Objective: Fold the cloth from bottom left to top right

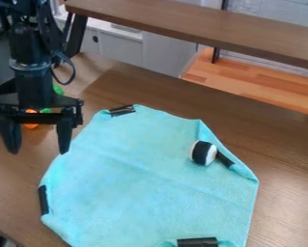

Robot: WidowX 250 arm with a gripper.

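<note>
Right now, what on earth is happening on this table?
A robot's black gripper hangs open and empty beside a light blue cloth, which lies mostly spread out on the brown table. A round black-and-white object rests on the cloth. Nothing is being held, and the cloth isn't folded across yet.

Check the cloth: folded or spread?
Spread: the turquoise cloth lies mostly flat across the wooden table, no half laid over the other, though its right edge looks turned in.
</note>
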